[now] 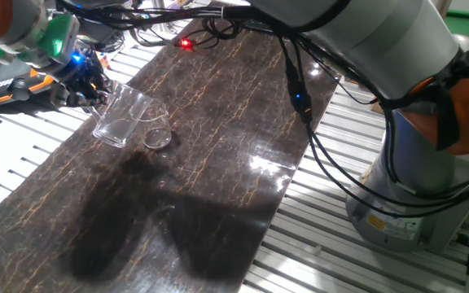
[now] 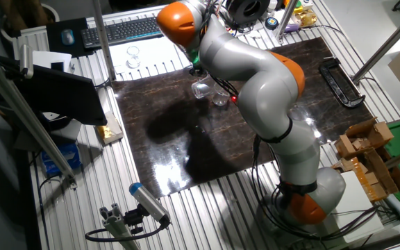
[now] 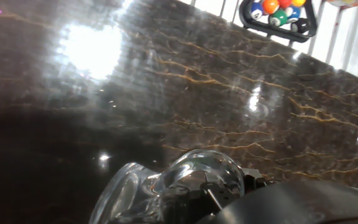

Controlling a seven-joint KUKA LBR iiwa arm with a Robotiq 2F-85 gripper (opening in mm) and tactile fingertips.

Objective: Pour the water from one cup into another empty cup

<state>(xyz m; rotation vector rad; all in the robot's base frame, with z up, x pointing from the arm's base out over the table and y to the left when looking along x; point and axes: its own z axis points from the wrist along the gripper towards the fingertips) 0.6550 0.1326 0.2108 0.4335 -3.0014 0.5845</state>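
Observation:
My gripper [image 1: 94, 91] is shut on the clear straight-sided tumbler [image 1: 124, 114] and holds it tilted low over the dark marble mat [image 1: 218, 146] at its far left. The tumbler's thick base points down-left and its mouth leans toward the small clear tapered cup [image 1: 158, 137], which stands upright on the mat right beside it. Both also show in the other fixed view, tumbler [image 2: 201, 89] and cup [image 2: 219, 100]. In the hand view the tumbler [image 3: 197, 177] fills the bottom edge, with a dark finger [image 3: 291, 202] beside it. The water cannot be made out.
Cables [image 1: 300, 98] hang from the arm over the mat. A red light [image 1: 186, 44] glows at the mat's far end. A rack of billiard balls [image 3: 278, 14] sits beyond the mat. A keyboard [image 2: 117, 29], another glass [image 2: 134, 55] and wooden blocks [image 2: 363, 146] stand off the mat.

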